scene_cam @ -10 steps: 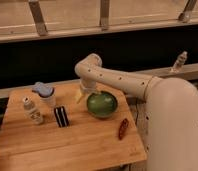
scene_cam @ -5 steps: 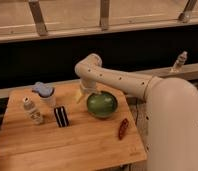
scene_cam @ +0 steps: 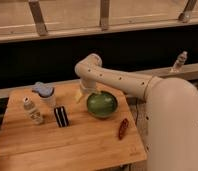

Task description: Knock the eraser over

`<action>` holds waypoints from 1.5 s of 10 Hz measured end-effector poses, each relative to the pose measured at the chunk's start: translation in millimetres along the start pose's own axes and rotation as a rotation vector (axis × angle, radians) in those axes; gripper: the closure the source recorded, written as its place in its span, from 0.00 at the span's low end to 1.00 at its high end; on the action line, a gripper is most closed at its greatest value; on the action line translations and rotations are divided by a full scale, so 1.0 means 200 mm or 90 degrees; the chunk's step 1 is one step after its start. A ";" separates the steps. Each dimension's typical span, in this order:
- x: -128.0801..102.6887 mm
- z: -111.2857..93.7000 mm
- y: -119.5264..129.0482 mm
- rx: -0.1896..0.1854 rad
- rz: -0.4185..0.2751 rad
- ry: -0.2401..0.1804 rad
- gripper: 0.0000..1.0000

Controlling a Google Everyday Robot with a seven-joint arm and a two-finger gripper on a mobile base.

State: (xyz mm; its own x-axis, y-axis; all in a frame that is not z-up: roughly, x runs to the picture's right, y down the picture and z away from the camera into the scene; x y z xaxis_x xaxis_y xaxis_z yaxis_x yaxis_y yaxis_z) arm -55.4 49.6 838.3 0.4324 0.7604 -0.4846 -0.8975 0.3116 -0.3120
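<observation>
The eraser (scene_cam: 61, 116) is a small black block with white stripes, lying on the wooden table (scene_cam: 67, 145) left of centre. My gripper (scene_cam: 83, 95) hangs from the white arm (scene_cam: 117, 77) at the table's back middle, above the back-left rim of the green bowl (scene_cam: 102, 104). It is to the right of and behind the eraser and apart from it.
A small pale bottle (scene_cam: 32, 111) stands at the left. A cup with a blue lid (scene_cam: 44, 93) stands behind the eraser. A reddish-brown oblong object (scene_cam: 123, 128) lies near the right edge. My white body (scene_cam: 174, 130) fills the right side.
</observation>
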 end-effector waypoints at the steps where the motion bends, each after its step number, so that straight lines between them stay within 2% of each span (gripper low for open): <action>1: 0.00 0.00 0.00 0.000 0.000 0.000 0.20; 5: 0.00 0.00 0.00 0.000 0.000 0.000 0.20; 6: 0.00 0.00 0.00 0.000 0.000 0.000 0.23; 11: 0.00 0.00 0.00 0.001 -0.001 0.001 0.71; 13: 0.03 0.02 0.03 0.016 0.000 0.007 0.93; 15: 0.10 0.05 0.13 0.016 -0.001 0.007 1.00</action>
State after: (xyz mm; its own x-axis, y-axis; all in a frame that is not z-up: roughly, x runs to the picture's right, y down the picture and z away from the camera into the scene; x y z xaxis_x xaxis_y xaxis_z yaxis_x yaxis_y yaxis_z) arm -70.7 78.7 828.0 0.4341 0.7542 -0.4927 -0.8989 0.3263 -0.2924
